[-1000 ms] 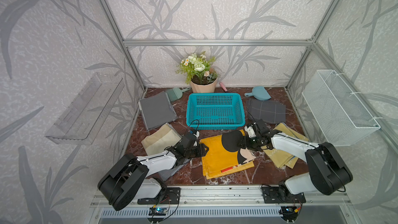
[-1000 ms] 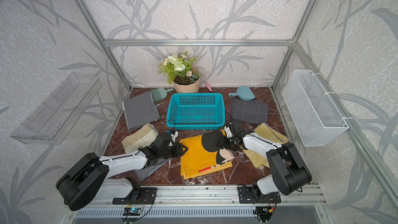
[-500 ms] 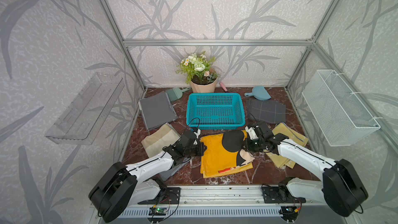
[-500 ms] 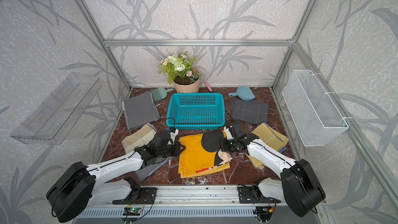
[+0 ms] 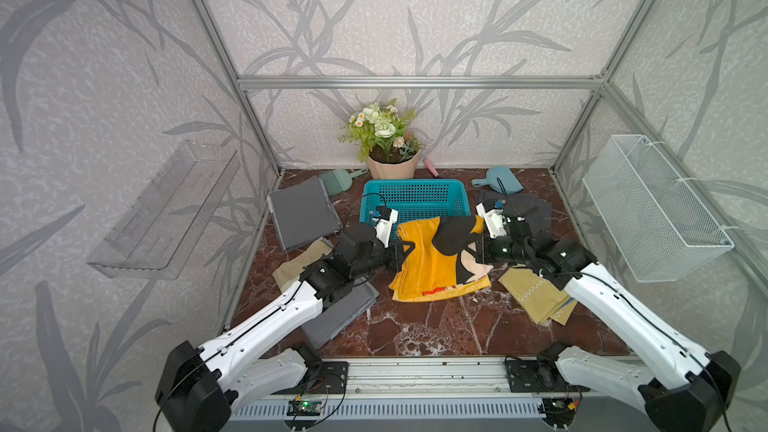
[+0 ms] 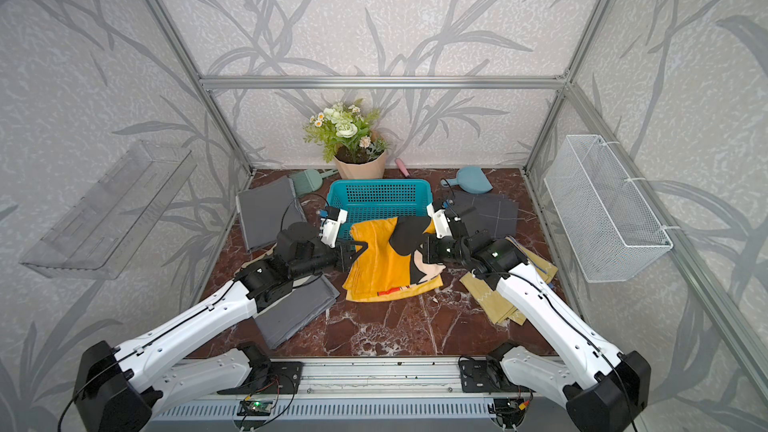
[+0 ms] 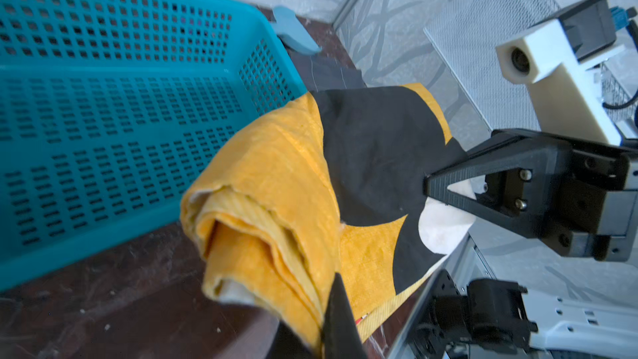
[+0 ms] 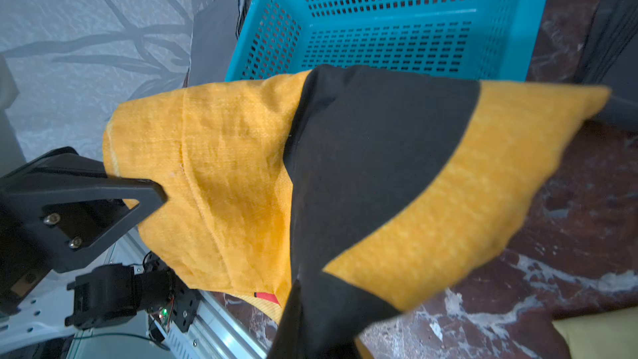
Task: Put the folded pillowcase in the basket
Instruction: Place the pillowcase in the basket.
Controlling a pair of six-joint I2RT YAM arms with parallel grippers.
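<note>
- Pillowcase (image 5: pixel 424 268) is showing coarse, matt woven cloth.
- Basket (image 5: pixel 413 182) is looking like smooth, faintly shiny plastic.
- Worktop (image 5: pixel 436 326) is gleaming like glossy polished marble.
- Wire basket (image 5: pixel 648 209) is showing fine white metal mesh.
- Shelf (image 5: pixel 166 209) is showing clear, glossy plastic.

Basket (image 5: pixel 413 183) interior is open from above; the raised pillowcase (image 5: pixel 432 261) hides its near rim in both top views. A flower pot (image 5: pixel 392 167) stands just behind the far rim, with a brush (image 5: pixel 337 181) and a dustpan (image 5: pixel 503 179) near the far corners. A grey cloth (image 5: pixel 301 214) and a dark cloth (image 5: pixel 532 211) flank the basket. Bare tabletop (image 5: pixel 436 326) lies free in front of the pillowcase.
</note>
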